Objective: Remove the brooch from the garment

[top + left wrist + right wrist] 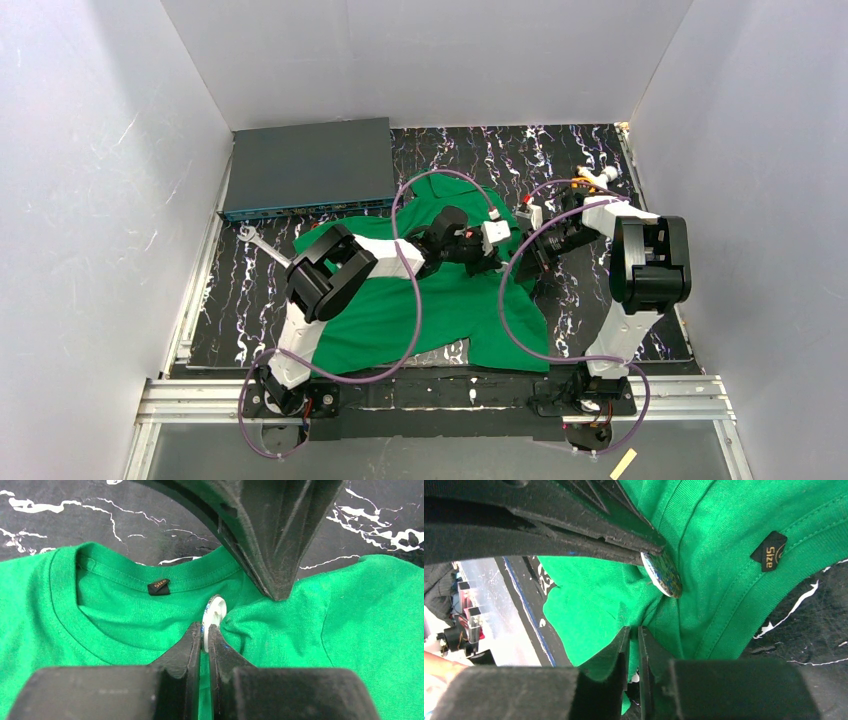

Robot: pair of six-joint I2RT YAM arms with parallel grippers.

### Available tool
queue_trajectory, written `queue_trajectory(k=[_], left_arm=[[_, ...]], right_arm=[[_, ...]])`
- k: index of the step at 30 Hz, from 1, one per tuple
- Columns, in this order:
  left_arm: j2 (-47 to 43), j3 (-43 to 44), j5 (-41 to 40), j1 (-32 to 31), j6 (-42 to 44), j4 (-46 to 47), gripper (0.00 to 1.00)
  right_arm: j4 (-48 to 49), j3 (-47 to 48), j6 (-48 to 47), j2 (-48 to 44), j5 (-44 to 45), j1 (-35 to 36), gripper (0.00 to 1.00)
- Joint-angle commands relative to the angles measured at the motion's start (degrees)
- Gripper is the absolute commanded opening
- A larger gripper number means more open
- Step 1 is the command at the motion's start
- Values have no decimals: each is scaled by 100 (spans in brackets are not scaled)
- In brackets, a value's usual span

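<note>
Green shirt pinched by right fingers | left fingers clamp disc (edge-on)

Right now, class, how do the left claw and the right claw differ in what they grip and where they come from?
The left claw is shut on the round brooch, held edge-on; the right claw is shut on bunched shirt fabric beside it. The left claw reaches in over the shirt's chest; the right claw comes from beyond the neckline. Both are shut, tips close together near the neckline.
</note>
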Motion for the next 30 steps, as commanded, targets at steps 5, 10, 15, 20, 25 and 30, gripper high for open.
queue_trajectory(k=[5, 10, 15, 20, 25, 30], left_arm=[[-405, -175, -327, -112, 751, 330, 0], [-409, -152, -311, -121, 678, 349, 0], [-442, -152, -358, -122, 595, 371, 0], [-483, -191, -388, -121, 549, 423, 0], [-531, -219, -333, -121, 591, 481, 0], [-525, -275, -340, -136, 892, 490, 0]], right_arm=[[-207, 29, -95, 35, -78, 13, 8], [-121, 37, 79, 34, -73, 21, 49], [235, -47, 423, 69, 10, 97, 51], [528, -138, 684, 98, 214, 231, 42], [564, -94, 767, 224, 334, 246, 18], [271, -29, 481, 115, 29, 250, 6]])
